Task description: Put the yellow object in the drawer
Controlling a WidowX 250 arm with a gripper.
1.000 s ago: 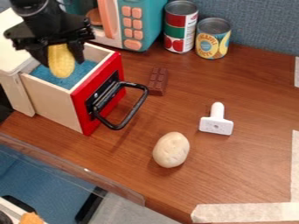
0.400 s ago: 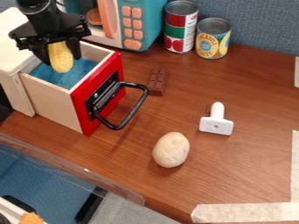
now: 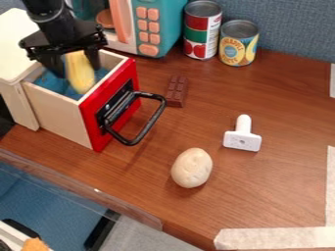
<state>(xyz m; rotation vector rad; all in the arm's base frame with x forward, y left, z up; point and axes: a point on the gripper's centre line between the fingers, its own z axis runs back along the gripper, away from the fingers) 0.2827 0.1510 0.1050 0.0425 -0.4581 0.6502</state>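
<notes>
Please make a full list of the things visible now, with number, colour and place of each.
Corn: 1, yellow, at drawer opening
Drawer: 1, wood and red, left, open
Handle: 1, black, drawer front
Cabinet: 1, cream, behind drawer
Toy microwave: 1, teal, top
Cans: 2, multicoloured, back
Chocolate: 1, brown, beside drawer
T-shaped tool: 1, white, right
Egg-shaped object: 1, beige, front
Tape: 3 strips, whitish, right
Table: 1, brown, underneath
Arm, gripper: 1 each, black, upper left
</notes>
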